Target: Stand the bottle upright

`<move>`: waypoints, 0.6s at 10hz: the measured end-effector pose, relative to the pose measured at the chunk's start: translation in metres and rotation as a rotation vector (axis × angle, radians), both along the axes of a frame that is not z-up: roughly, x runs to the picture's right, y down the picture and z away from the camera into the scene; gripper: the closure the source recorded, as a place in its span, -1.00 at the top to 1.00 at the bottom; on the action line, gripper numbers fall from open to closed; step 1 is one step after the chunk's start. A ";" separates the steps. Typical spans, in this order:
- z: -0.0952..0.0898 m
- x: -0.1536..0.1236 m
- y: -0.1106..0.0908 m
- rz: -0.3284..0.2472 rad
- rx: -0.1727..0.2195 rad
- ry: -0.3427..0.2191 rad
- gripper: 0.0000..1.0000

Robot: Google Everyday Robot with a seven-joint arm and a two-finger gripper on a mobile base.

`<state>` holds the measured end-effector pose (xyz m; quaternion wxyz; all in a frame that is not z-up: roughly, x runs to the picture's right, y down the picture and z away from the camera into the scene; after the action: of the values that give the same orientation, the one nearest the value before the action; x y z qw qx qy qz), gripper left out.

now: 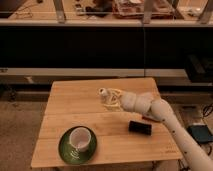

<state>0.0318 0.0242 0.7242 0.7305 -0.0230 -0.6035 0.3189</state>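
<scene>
The bottle (pixel 106 95) is small and pale with a whitish round cap that points up. It is held roughly upright in the air above the middle of the wooden table (pixel 75 107). My gripper (pixel 113 97) reaches in from the right and is shut on the bottle's body. The white arm (pixel 155 112) runs back from it to the lower right corner of the camera view.
A wide white cup (pixel 80 139) sits on a green saucer (pixel 65 149) at the table's front left. A flat black block (pixel 140 127) lies at the front right, just under my arm. Behind the table runs a dark counter with shelving.
</scene>
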 end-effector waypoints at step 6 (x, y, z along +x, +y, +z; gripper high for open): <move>0.023 0.000 0.034 0.046 -0.123 -0.089 -0.70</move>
<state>0.0321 0.0580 0.7472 0.6925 -0.0681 -0.6150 0.3709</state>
